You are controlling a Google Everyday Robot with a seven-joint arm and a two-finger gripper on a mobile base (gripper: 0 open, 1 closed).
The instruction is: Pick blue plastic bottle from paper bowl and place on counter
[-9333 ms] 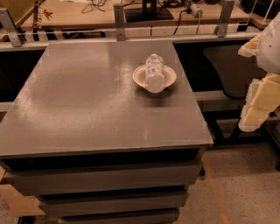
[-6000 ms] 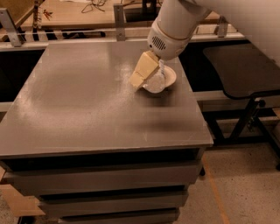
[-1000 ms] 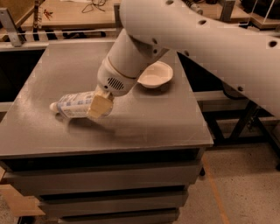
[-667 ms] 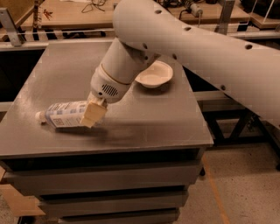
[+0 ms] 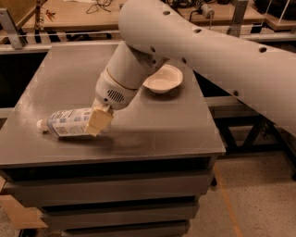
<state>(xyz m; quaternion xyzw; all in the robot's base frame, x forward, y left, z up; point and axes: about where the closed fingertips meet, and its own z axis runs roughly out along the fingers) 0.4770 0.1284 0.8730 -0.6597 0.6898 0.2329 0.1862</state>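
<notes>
The blue plastic bottle (image 5: 69, 123), clear with a pale blue-and-white label and white cap, lies on its side at the front left of the grey counter (image 5: 152, 125), cap pointing left. My gripper (image 5: 98, 121) reaches down from the big white arm and is opening around the bottle's right end; its cream fingers (image 5: 100, 120) wrap that end. The bottle looks to be resting on or just above the counter. The white paper bowl (image 5: 163, 78) stands empty at the back right of the counter, partly behind my arm.
The counter sits over grey drawer-like tiers (image 5: 111, 196). A light wooden desk (image 5: 78, 11) with cables runs behind it. The counter's front edge is close below the bottle. The floor (image 5: 249, 194) lies to the right.
The bottle has left the bowl and been carried to the counter's front left. Over the last second my gripper has barely moved, and it is now opening.
</notes>
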